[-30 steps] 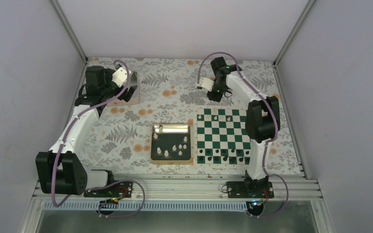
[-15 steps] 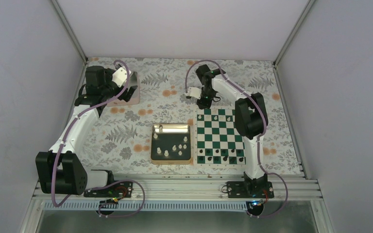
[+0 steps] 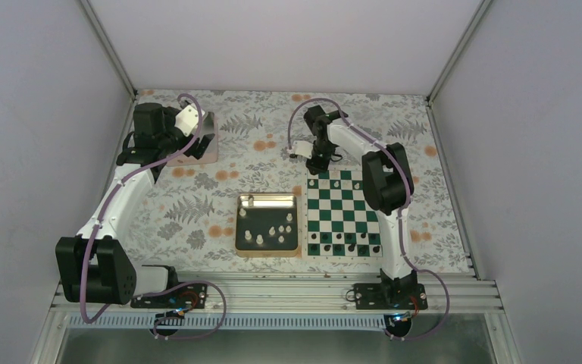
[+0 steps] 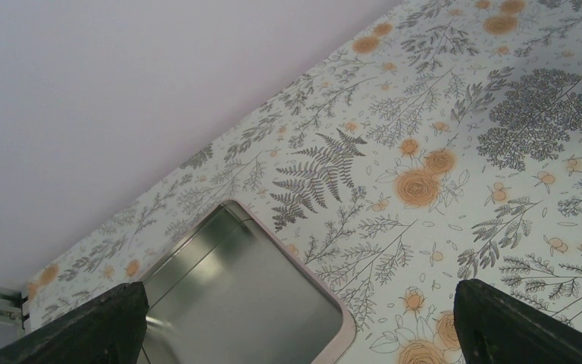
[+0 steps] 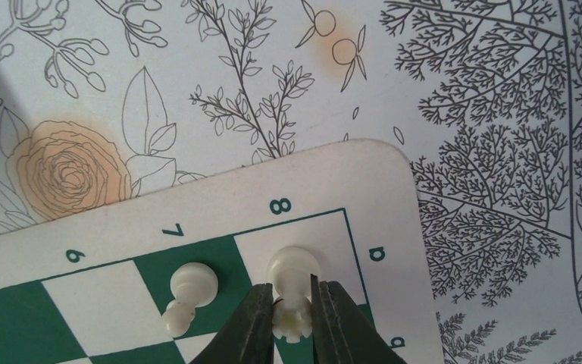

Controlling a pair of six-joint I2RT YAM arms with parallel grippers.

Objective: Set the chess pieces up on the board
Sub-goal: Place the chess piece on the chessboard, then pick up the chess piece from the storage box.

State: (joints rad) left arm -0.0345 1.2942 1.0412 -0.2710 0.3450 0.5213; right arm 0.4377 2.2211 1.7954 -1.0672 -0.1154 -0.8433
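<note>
- Right pincer (image 5: pixel 291 294) is drawn narrow, its jaws closed on a small white piece (image 5: pixel 295 273). It looks like a rook, though the fingers hide part of it.
- That piece is at the corner of the board (image 5: pixel 197 208), over the square marked 8 and a. The wrist view does not show whether its base is resting on the square yet.
- A white pawn (image 5: pixel 189 292) stands on the next square, by the 7. It is just beside the held piece and clear of the fingers.
- In the overhead view the right pincer (image 3: pixel 317 162) is at the far left corner of the board (image 3: pixel 348 208), with its arm stretched along the board's right side.
- More white pieces (image 3: pixel 273 230) stand in the gold-rimmed tray (image 3: pixel 238 227) just left of the board. Black pieces (image 3: pixel 339 248) line the board's near rows.
- Left pincer (image 4: pixel 297 303) is spread wide and holds nothing. It hangs over a metal tray (image 4: pixel 258 296) at the far left of the worktop (image 4: pixel 462 152), well apart from the board.
- The step in hand looks like setting the corner piece on its home square in the white back row, with much of the white set not yet placed.
- The next move probably calls for letting go of the piece.
- For that the jaws should part only a little, since the pawn is so close.
- A straight lift would then clear both pieces before the pincer reaches over to the gold-rimmed tray for another.
</note>
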